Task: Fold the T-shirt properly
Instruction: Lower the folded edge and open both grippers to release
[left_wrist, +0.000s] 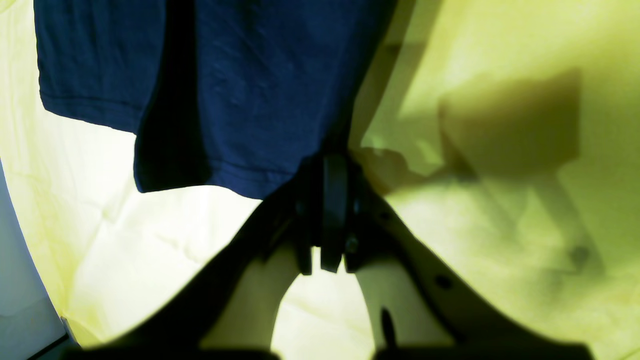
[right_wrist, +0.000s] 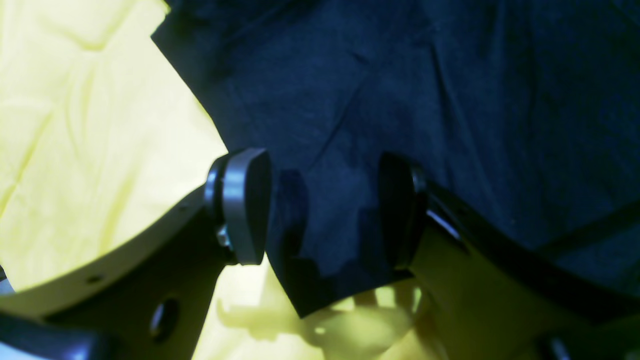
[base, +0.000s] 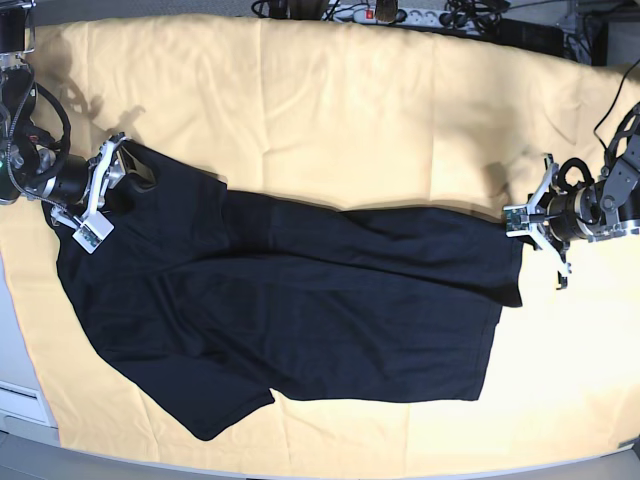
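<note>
Left gripper (left_wrist: 327, 172) has its 2 jaws pressed together on the hem corner of the T-shirt (left_wrist: 240, 90); in the left wrist view the dark fingers meet right at the bottom edge of the fabric, with the stitched hem running off to the left of them. Seen from the base view, this gripper (base: 520, 220) sits at the shirt's right-hand end, touching the upper corner of the hem.

Right gripper (right_wrist: 325, 210) is spread wide, its 2 round pads standing apart on either side of a stretch of dark cloth; a point of the fabric hangs down between them, and neither pad visibly presses it. From the base view it (base: 118, 168) lies at the collar end, by the neck opening.

Between the 2 arms, the T-shirt (base: 290, 310) lies stretched lengthwise on the pale yellow cloth (base: 330, 110), collar to the left of the base view and hem to the right, with 1 sleeve spreading toward the near edge at lower left. Its upper edge sags in a shallow curve, and a long crease runs across the body.
</note>
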